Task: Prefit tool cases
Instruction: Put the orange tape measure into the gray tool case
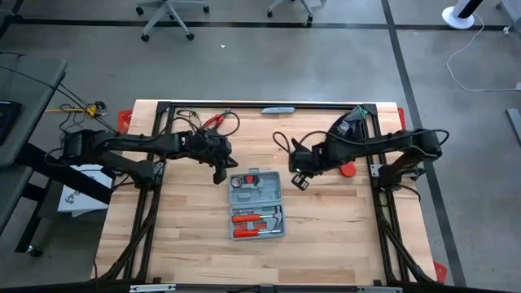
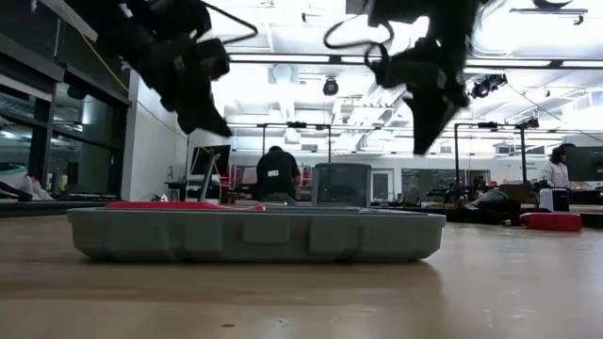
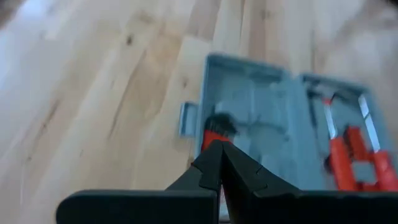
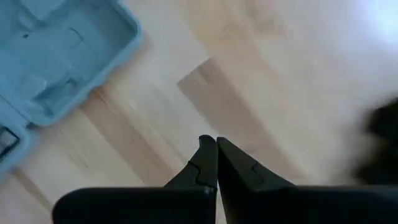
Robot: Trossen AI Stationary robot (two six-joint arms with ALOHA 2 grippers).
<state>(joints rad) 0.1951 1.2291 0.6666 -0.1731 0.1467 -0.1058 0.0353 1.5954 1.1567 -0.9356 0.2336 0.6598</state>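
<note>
- The tool case (image 1: 256,203) lies open and flat in the middle of the table (image 1: 187,244), with red tools (image 1: 254,225) in its near half.
- The left gripper (image 1: 220,174) and the right gripper (image 1: 299,181) hang above the case's far corners, both pinched shut and holding nothing.
- I think the work is just starting; next a gripper must open and go down.
- No words can be read.

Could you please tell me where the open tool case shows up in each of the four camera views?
High view: tool case at table centre, between both arms.
Low view: the wide grey slab across the middle.
Left wrist view: just beyond the shut left hand, filling the picture's right side.
Right wrist view: only a corner, upper left.
Shared landmark in the high and left wrist views: red-handled tools in the case.
</note>
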